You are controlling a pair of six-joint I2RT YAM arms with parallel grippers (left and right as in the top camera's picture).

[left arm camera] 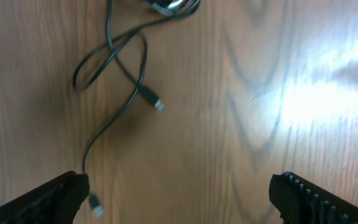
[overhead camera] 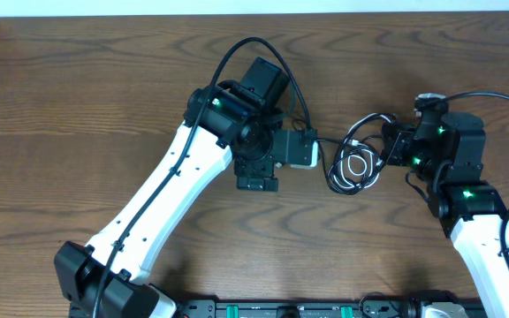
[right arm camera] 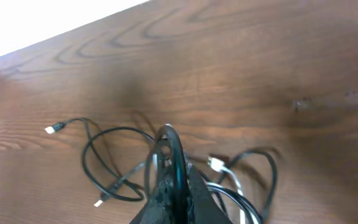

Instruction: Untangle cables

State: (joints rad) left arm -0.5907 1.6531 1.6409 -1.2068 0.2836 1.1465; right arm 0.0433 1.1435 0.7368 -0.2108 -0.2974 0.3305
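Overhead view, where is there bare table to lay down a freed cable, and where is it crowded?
Bare table: the broad far strip beyond both arms, all of the left side beside the left arm, and the near patch between the two forearms. Crowded: the middle, where the cable tangle lies between the left gripper and the right gripper.

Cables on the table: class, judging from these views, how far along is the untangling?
Done: very little. One black cable trails away from the pile, its plug lying free on the table. In hand: the right gripper is shut on the tangled bundle, and the left gripper is open and empty. Left: the black loops and the white cable are looped together and need separating.
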